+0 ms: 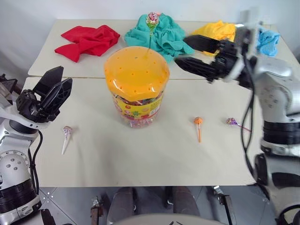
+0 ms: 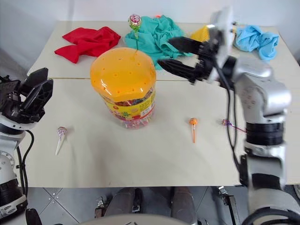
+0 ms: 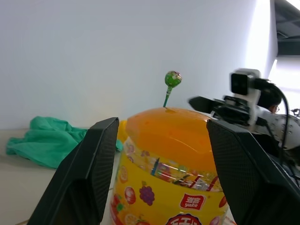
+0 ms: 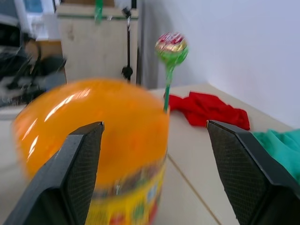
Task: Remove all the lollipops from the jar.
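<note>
Lollipops were your target, and one green-stick lollipop (image 1: 153, 19) stood upright in a hole at the far edge of the jar's orange lid (image 1: 136, 71), while the jar (image 1: 138, 108) sat at the middle of the table (image 1: 140, 159). Three were already out: you had a white-stick lollipop (image 1: 66, 136) lying near the jar's left, an orange-stick lollipop (image 1: 198, 125) to its right, and a purple-stick lollipop (image 1: 236, 123) just beyond that one. Your right gripper (image 1: 186, 50) hovered just right of the lid, jaws spread and empty, pointing at the standing lollipop. Your left gripper (image 1: 55, 89) hung well left of the jar, jaws apart, holding nothing.
</note>
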Robot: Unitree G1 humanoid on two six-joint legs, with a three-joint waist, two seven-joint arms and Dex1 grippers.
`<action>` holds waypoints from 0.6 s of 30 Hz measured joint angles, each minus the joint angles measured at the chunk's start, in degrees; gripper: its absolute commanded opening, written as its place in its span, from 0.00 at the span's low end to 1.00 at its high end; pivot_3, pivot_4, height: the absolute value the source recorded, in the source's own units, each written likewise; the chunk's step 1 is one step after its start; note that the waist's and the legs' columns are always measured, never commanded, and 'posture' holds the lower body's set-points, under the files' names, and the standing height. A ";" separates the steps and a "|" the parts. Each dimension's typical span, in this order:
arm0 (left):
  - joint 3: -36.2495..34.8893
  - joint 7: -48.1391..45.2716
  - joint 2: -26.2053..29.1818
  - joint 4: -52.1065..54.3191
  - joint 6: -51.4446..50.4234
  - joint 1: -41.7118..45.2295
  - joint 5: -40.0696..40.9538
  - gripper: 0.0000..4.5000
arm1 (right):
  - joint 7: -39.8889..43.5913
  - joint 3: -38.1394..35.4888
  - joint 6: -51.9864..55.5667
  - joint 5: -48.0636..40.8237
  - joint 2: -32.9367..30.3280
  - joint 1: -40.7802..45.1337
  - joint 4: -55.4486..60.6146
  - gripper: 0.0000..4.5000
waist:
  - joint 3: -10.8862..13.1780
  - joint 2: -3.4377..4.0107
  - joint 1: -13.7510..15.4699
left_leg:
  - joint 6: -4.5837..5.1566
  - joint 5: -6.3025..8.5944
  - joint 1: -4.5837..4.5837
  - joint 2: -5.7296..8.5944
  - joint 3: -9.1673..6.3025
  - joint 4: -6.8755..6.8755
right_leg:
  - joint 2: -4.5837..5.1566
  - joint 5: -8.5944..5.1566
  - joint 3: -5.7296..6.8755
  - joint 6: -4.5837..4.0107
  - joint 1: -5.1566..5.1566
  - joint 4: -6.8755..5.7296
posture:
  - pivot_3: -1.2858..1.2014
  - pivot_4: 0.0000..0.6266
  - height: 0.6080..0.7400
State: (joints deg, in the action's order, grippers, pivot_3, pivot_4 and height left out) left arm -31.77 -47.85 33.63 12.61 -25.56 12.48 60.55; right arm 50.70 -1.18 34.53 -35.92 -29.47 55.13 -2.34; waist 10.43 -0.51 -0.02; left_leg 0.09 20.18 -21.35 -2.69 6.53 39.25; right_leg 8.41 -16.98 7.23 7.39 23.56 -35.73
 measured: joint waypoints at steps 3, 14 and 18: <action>0.97 0.00 0.00 0.17 -0.05 0.07 -0.09 0.71 | -3.30 1.56 0.71 2.68 4.12 3.65 -4.03 0.81 | 0.00 0.00 -0.43 | 0.00 0.00 0.00 -0.01 0.03 -0.03 | -0.02 0.00 0.00 0.00 0.02 0.00 | 0.52 0.24 1.00; 1.12 0.24 -0.21 1.17 0.11 -1.60 -0.09 0.71 | -4.37 3.01 3.25 4.08 11.32 10.08 -11.26 0.68 | 0.00 0.00 -1.80 | -0.01 -0.01 0.02 -0.02 0.01 -0.07 | -0.04 0.00 0.00 0.00 0.03 -0.02 | 0.52 0.24 1.00; 1.30 0.22 -1.03 1.22 0.49 -1.59 -0.17 0.71 | -5.32 3.03 3.15 5.27 12.88 11.48 -13.72 0.38 | 0.00 0.00 -1.89 | -0.01 -0.01 0.02 -0.03 0.02 -0.08 | -0.04 0.00 0.00 0.00 0.04 -0.02 | 0.52 0.24 1.00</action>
State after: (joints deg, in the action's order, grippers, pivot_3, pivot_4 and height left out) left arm -30.47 -47.63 32.60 13.83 -25.07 10.89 60.38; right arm 45.38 1.85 37.68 -30.65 -16.59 66.61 -16.05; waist 10.43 -0.51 -1.91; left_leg 0.07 20.17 -21.34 -2.72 6.55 39.17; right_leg 8.37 -16.98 7.23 7.39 23.60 -35.75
